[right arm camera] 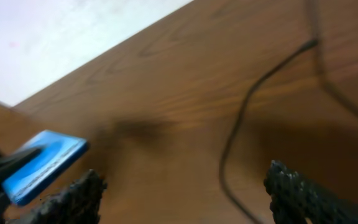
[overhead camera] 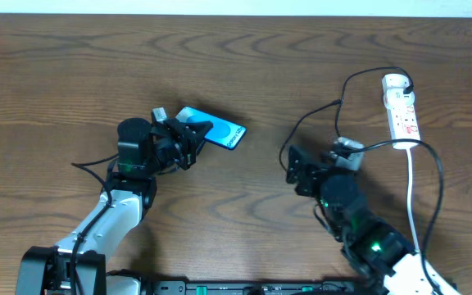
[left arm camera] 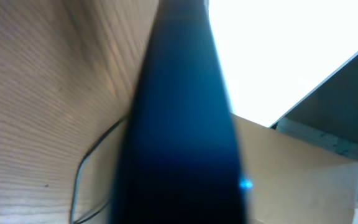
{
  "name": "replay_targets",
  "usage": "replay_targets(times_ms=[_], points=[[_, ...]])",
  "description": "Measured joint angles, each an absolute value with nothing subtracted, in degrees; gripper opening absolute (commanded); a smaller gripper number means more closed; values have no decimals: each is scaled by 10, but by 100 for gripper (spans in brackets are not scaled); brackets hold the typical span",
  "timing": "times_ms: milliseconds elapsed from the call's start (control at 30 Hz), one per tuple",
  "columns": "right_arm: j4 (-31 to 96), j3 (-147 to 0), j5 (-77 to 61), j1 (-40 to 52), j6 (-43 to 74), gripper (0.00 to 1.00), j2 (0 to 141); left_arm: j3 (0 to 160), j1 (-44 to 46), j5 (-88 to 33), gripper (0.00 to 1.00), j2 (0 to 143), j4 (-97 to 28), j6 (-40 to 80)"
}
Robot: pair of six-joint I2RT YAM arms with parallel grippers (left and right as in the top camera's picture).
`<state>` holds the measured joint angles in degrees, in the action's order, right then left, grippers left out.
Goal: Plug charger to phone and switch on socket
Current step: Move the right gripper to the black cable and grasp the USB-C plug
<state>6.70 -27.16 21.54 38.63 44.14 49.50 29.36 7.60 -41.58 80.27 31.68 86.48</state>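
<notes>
The phone [overhead camera: 217, 129] sits just off the table's [overhead camera: 72, 74] middle, toward ten o'clock, clamped at its near end by the left gripper [overhead camera: 188, 136] and tipped up off the wood. I take it that it is held that way so its free end faces the other arm at about four o'clock, ready to take a plug. It is a slim slab with a bright blue-teal face and dark rim; the left wrist view shows it edge-on, dark and blurred. The right gripper [overhead camera: 295, 168] stands wide with nothing between its fingers [right arm camera: 82, 193]. The charger [right arm camera: 236, 118] lies loose on the wood just ahead of it, its thin black cable looping back toward two o'clock, where the socket [overhead camera: 403, 111] lies. I cannot make out the switches' state.
</notes>
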Motion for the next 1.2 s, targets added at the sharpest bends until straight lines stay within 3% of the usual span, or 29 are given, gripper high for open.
replay_targets(times_ms=[267, 367, 500, 800, 1033, 1200], points=[[270, -430, 181, 291, 429, 86, 553, 294, 76, -414, 8, 803, 252, 835], [325, -510, 148, 247, 413, 99, 626, 294, 76, -413, 8, 803, 250, 831], [382, -635, 84, 193, 364, 99, 764, 294, 76, -417, 8, 803, 249, 826], [337, -684, 48, 178, 327, 99, 882, 294, 76, -442, 7, 803, 249, 825], [335, -704, 47, 169, 425, 79, 996, 294, 76, -447, 8, 803, 249, 825], [370, -783, 65, 155, 475, 79, 1081, 294, 76, -447, 8, 803, 249, 825]])
